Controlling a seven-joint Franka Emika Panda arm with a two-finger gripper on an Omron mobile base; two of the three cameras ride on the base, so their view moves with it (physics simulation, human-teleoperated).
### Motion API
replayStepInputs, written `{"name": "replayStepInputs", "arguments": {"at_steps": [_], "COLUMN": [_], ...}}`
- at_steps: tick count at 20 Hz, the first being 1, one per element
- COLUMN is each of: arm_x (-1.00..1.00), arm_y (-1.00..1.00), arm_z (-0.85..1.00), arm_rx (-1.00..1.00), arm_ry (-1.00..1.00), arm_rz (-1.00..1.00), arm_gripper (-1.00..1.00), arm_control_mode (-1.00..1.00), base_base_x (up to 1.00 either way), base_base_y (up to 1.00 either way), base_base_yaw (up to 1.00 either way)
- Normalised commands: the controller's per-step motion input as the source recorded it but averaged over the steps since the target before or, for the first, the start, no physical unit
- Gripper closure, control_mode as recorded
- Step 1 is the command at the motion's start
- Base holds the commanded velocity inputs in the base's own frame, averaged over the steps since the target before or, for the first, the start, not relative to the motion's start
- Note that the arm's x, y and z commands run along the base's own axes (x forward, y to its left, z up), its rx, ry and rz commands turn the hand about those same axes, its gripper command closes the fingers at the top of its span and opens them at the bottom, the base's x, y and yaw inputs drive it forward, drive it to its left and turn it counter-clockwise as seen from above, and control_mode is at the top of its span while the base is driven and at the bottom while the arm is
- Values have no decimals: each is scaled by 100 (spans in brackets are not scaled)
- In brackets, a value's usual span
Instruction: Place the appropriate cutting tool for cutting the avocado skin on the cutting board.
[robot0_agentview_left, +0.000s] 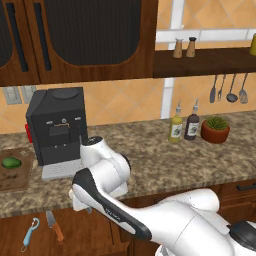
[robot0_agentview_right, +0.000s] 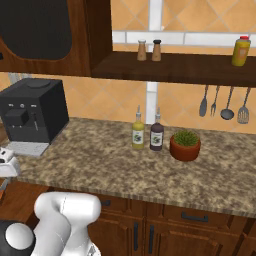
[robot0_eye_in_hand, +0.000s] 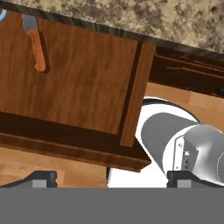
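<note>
Two finger tips of the gripper (robot0_eye_in_hand: 111, 179) spread wide, with nothing between. Hangs over the open drawer (robot0_eye_in_hand: 87, 87), below the counter (robot0_eye_in_hand: 131, 13) edge. Finds the cutting tool (robot0_eye_in_hand: 36, 43) up and left in the hand view, well apart from the tips, flat on the drawer floor, near the peeler (robot0_agentview_left: 31, 234). Points blade toward the counter, handle toward the drawer front, seemingly across the closing line. Cutting board (robot0_agentview_left: 15, 177) with the avocado (robot0_agentview_left: 11, 162) up on the counter, beside the coffee machine (robot0_agentview_left: 55, 125).

Taking the coffee machine (robot0_agentview_left: 56, 122) as your landmark: cutting board (robot0_agentview_left: 17, 172) just left of it on the counter (robot0_agentview_left: 165, 155), avocado (robot0_agentview_left: 11, 162) on that board, knife (robot0_agentview_left: 54, 226) and peeler (robot0_agentview_left: 30, 233) below in the open drawer (robot0_agentview_left: 90, 232), peeler left of knife, bottles (robot0_agentview_left: 183, 125) and potted plant (robot0_agentview_left: 215, 129) well to its right.
</note>
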Motion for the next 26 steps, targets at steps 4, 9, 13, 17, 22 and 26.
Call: {"name": "replayStepInputs", "arguments": {"at_steps": [4,9,13,17,22,26], "arm_x": [0,0,0,0,0,0], "arm_y": [42,40,44,39,29,21], "arm_z": [-44,-37,-38,-48,-43,-33], "arm_rx": [15,2,0,0,0,0], "arm_ry": [5,18,16,7,0,0], "arm_rz": [0,-3,-4,-3,-3,-3], "arm_gripper": [-100,-100,-100,-100,-100,-100], "arm_control_mode": [-100,-100,-100,-100,-100,-100], "base_base_x": [0,0,0,0,0,0], "base_base_y": [0,0,0,0,0,0], "base_base_yaw": [0,0,0,0,0,0]}}
